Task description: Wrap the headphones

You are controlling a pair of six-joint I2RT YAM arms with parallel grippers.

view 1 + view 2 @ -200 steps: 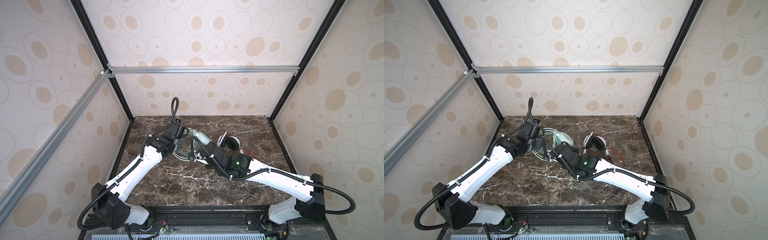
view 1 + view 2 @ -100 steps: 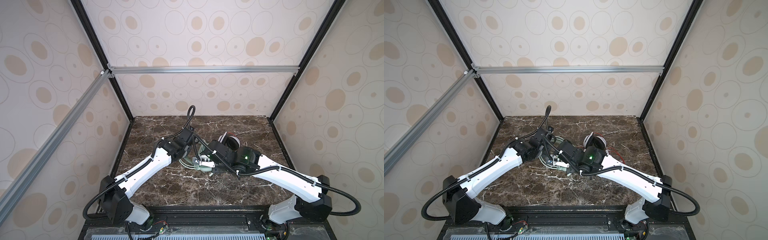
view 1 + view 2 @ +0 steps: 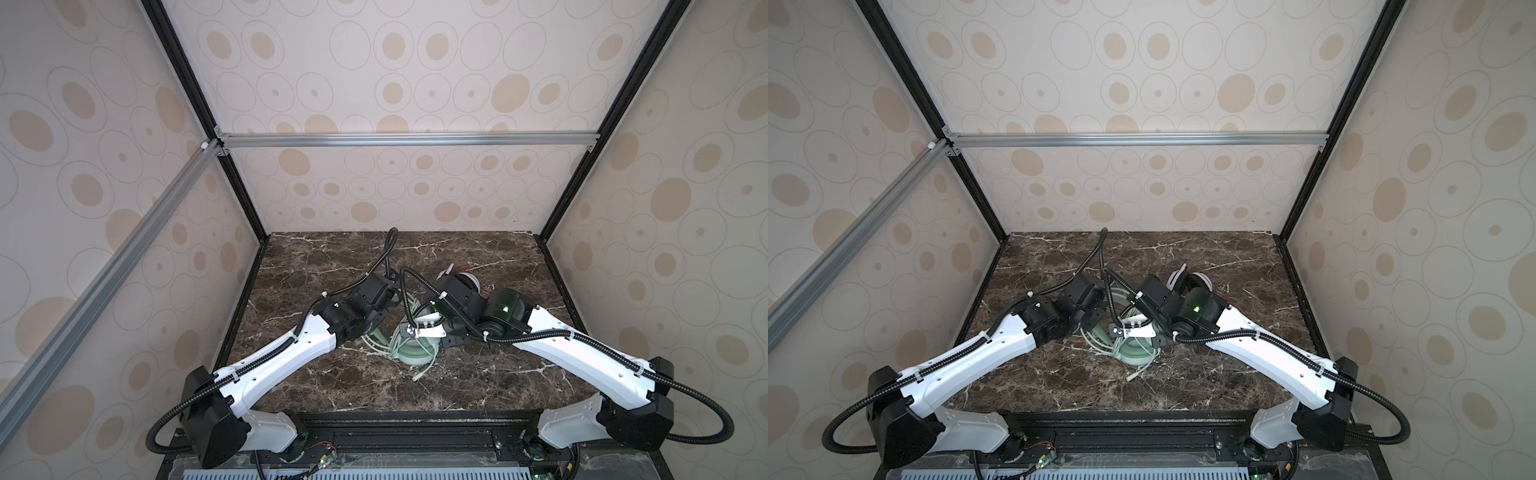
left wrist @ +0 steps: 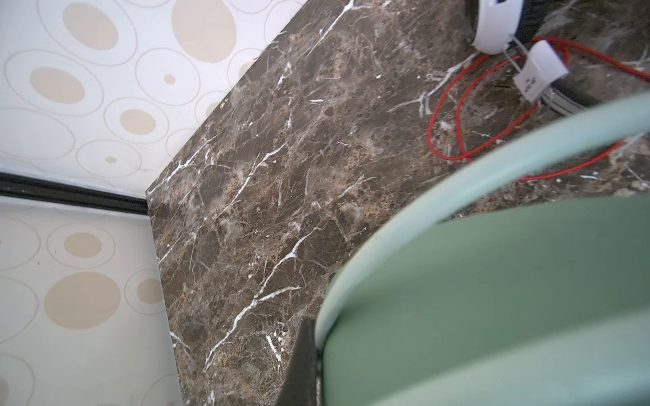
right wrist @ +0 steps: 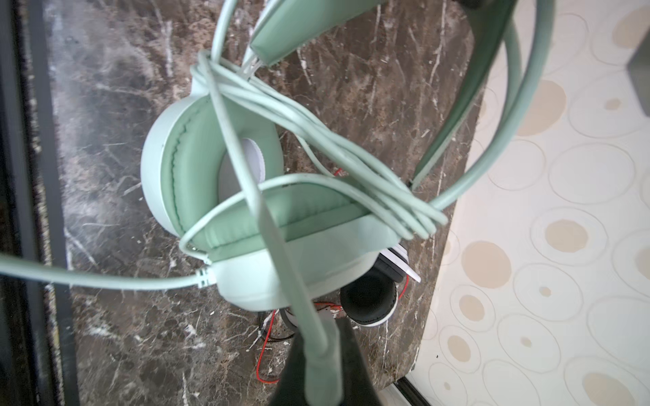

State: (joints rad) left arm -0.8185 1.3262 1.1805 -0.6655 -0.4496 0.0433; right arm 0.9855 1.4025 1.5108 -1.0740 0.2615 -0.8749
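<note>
Pinching the pale green cable (image 5: 242,168) between nearly closed jaws, the right gripper (image 5: 320,348) holds one strand straight across an ear cup of the green headset (image 3: 411,353), with more cable looped around its band. The left gripper (image 3: 376,323) is clamped tight on that band, and the headset sits near the middle of the table (image 3: 332,257), between the arms. The white-and-black headset (image 3: 467,279) lies just behind the right arm, its red cable (image 4: 453,105) loose on the table.

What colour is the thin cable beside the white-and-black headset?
Red; the thin cable shows best in the left wrist view.
</note>
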